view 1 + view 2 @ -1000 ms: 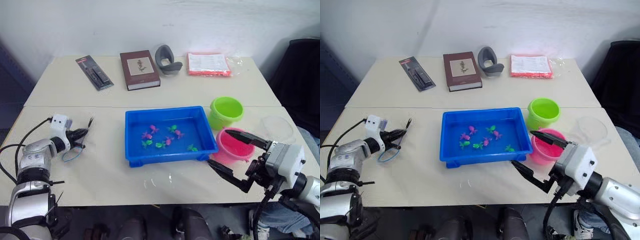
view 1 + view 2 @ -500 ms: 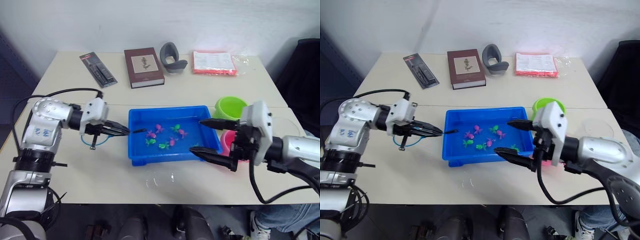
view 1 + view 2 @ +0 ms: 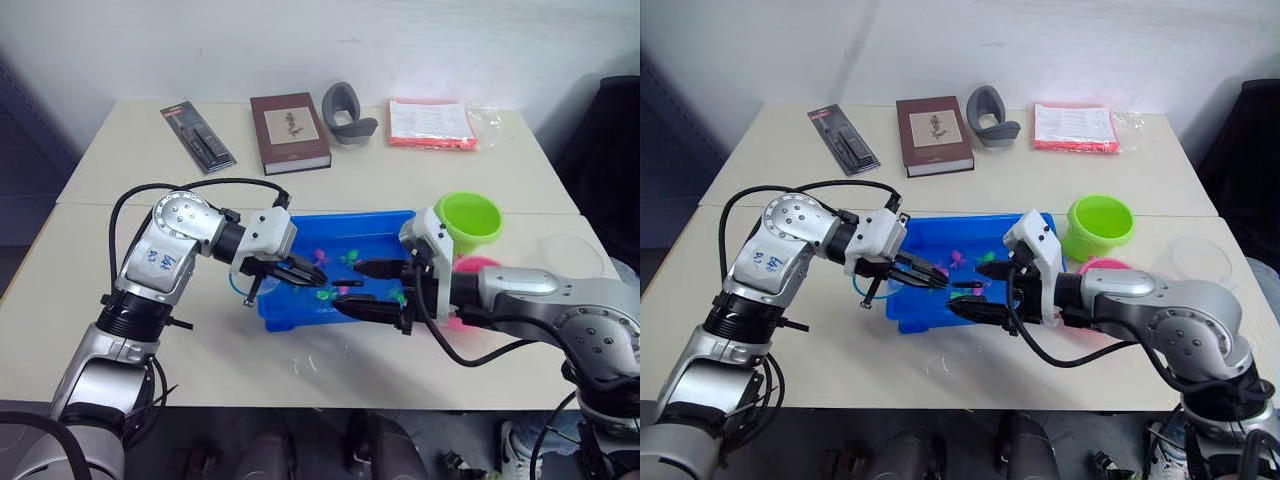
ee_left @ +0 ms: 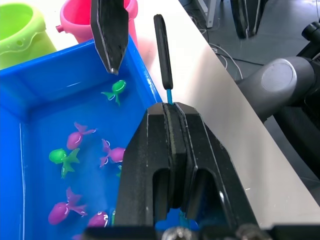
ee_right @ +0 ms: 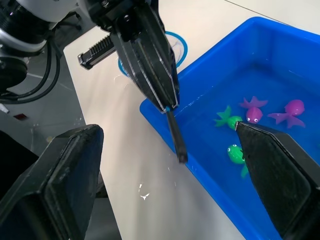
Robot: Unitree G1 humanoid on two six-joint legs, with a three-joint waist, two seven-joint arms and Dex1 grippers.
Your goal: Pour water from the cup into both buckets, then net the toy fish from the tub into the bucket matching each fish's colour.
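The blue tub (image 3: 330,218) holds several green and pink toy fish (image 4: 75,136) in water. My left gripper (image 3: 937,281) is shut on the thin dark stick (image 4: 163,50) of the net, high over the tub's near left corner. The net's blue hoop (image 5: 176,44) hangs outside the tub's left rim. My right gripper (image 3: 347,285) is open over the tub's front part, with the free end of the stick between its two fingers (image 5: 70,185). The green bucket (image 3: 468,218) and the pink bucket (image 3: 470,268) stand to the right of the tub. The clear cup (image 3: 562,254) sits further right.
Along the table's far side lie a packaged tool (image 3: 197,137), a brown book (image 3: 290,132), a grey curved object (image 3: 348,112) and a red-edged packet (image 3: 432,122). Water drops (image 3: 312,365) mark the table in front of the tub.
My left gripper has carried the net rightward from the table's left edge to the tub. My right gripper has swung left from beside the pink bucket to the stick's free end.
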